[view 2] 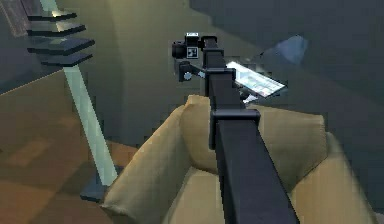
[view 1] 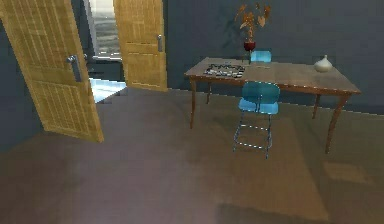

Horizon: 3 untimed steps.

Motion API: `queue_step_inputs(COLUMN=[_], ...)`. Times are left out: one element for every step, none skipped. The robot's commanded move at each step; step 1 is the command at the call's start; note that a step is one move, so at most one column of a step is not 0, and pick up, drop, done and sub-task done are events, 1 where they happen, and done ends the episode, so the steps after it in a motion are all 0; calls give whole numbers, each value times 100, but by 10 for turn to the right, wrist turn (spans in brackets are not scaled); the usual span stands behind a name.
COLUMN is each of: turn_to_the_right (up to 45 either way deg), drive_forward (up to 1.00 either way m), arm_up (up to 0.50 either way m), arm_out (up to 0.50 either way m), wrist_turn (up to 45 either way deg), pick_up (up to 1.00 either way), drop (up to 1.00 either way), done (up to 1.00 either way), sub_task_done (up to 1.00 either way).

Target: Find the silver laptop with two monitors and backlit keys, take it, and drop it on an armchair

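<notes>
The claw's (view 2: 182, 62) spread and load could not be told; a silver laptop (view 2: 255, 80) showed beside the arm (view 2: 235, 140), near a tan armchair (view 2: 160, 165).

No readable text, labels, brands, numbers or signs in either view.

Likely a home: table (view 1: 295, 76), chair (view 1: 259, 97), armchair (view 2: 155, 165), floor lamp (view 2: 88, 115).
</notes>
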Motion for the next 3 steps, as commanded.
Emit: queue_step_inputs(turn_to_the_right=[0,0,0], drive_forward=[0,0,0], arm_up=[0,0,0], arm_out=[0,-10,0], wrist_turn=[0,0,0], pick_up=[0,0,0], drop=[100,0,0], done=[0,0,100], sub_task_done=[0,0,0])
